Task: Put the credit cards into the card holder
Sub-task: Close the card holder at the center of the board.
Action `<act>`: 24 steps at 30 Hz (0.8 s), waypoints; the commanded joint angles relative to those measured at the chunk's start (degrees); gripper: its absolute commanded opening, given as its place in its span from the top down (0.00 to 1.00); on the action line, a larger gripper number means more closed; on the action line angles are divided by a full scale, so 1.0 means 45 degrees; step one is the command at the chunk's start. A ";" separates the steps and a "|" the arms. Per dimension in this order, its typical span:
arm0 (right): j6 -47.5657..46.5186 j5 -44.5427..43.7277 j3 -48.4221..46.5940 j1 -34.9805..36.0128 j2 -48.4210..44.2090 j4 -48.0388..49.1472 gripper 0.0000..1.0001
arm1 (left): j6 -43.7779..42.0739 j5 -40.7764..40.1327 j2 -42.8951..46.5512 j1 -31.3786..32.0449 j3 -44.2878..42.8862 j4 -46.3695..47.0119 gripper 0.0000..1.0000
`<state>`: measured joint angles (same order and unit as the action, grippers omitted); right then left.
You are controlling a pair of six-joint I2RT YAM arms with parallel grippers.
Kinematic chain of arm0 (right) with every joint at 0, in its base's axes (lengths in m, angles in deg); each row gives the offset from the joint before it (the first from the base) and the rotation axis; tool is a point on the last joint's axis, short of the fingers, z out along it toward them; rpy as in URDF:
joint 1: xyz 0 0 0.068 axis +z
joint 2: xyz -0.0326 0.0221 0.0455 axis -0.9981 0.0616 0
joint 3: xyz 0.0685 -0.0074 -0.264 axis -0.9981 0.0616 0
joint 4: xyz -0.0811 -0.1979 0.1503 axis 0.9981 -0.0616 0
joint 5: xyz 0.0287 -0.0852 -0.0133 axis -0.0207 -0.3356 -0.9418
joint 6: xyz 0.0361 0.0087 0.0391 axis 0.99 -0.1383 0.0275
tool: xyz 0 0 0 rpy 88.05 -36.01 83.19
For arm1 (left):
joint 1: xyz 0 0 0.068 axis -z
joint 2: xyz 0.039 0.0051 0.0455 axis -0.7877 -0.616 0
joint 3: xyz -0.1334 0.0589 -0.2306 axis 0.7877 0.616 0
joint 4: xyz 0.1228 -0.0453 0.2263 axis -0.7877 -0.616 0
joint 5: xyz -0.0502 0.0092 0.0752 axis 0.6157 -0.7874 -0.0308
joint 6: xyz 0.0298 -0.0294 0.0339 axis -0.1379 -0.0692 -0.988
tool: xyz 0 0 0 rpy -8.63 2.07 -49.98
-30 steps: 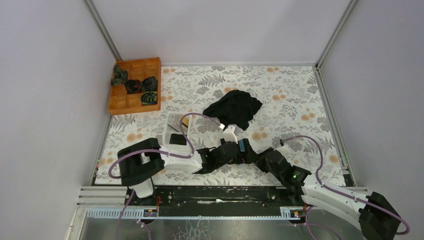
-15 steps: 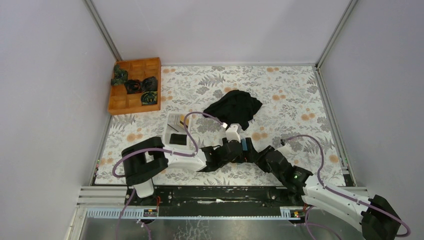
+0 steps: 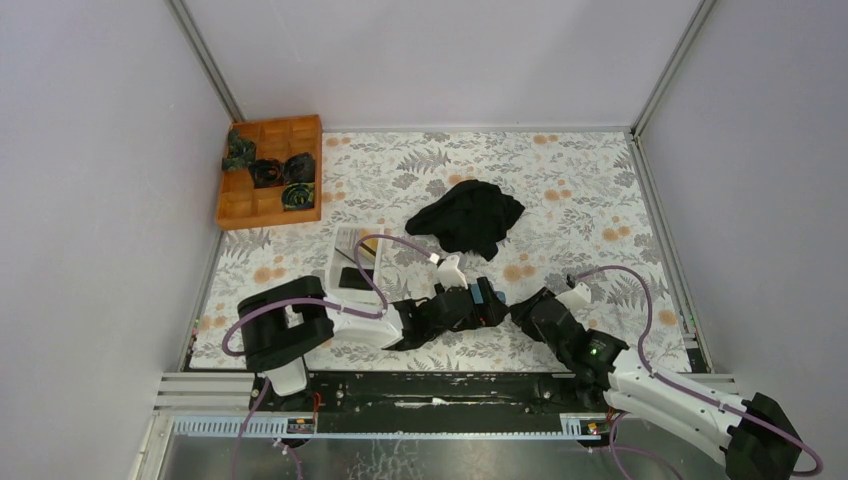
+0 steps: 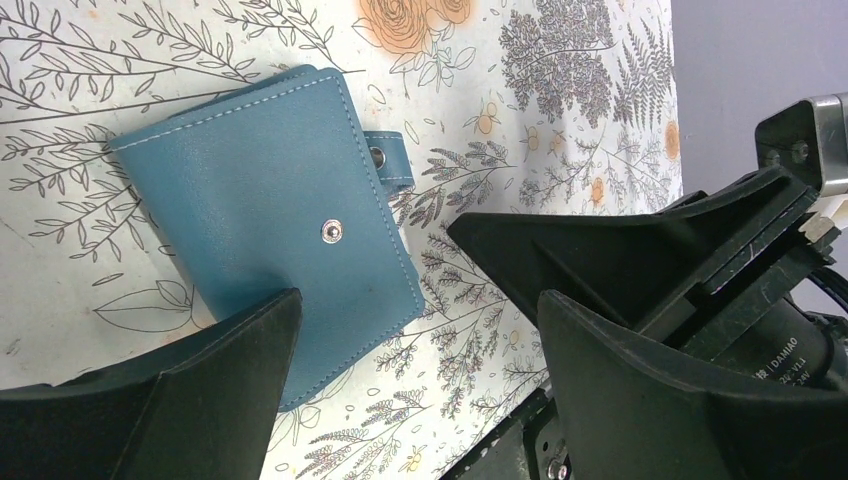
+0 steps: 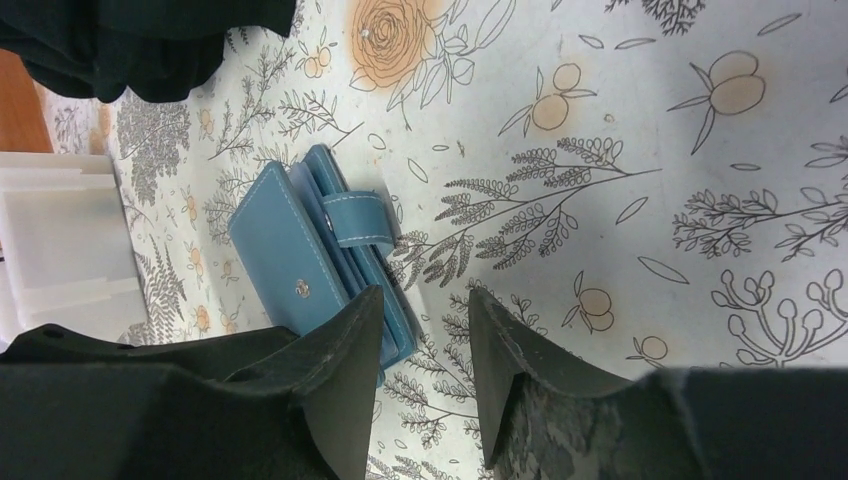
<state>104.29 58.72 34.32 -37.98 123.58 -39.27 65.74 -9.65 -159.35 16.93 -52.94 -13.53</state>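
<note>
The teal-blue card holder (image 4: pixel 265 195) lies closed and flat on the floral table, strap unsnapped. It also shows in the right wrist view (image 5: pixel 300 255) and in the top view (image 3: pixel 488 292). My left gripper (image 4: pixel 418 310) is open just above it, one finger (image 4: pixel 200 380) over its near corner. My right gripper (image 5: pixel 420 330) is open beside it, one finger (image 5: pixel 340 350) over its edge; nothing is between the jaws. The two grippers (image 3: pixel 475 305) (image 3: pixel 522 308) face each other across it. A black credit card (image 3: pixel 352 277) lies in the white tray (image 3: pixel 338 262). Pale cards are not clear.
A crumpled black cloth (image 3: pixel 468 218) lies behind the card holder, also in the right wrist view (image 5: pixel 150 40). A wooden compartment tray (image 3: pixel 270 170) with dark bundles sits at the far left. The white tray shows at the left of the right wrist view (image 5: pixel 60 235).
The left wrist has shifted slightly to the left and the right arm has edged a little. The card holder stays on the table between the two grippers.
</note>
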 commanded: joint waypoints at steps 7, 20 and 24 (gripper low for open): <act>-0.1143 -0.1444 -0.1143 0.0091 0.1441 0.0417 0.54 | 0.0477 -0.0090 0.0024 -0.0198 0.0667 0.0467 0.04; -0.1899 -0.2419 -0.1373 0.0943 0.3697 0.1763 0.49 | 0.1326 0.0269 -0.0065 -0.0480 0.1623 0.1760 0.07; -0.2118 -0.2942 -0.1413 0.1242 0.4442 0.2110 0.48 | 0.1506 0.0269 0.0028 -0.0546 0.1888 0.1979 0.09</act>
<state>96.84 50.52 29.55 -33.89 140.72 -31.49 71.60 -8.58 -159.13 15.09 -46.80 -3.36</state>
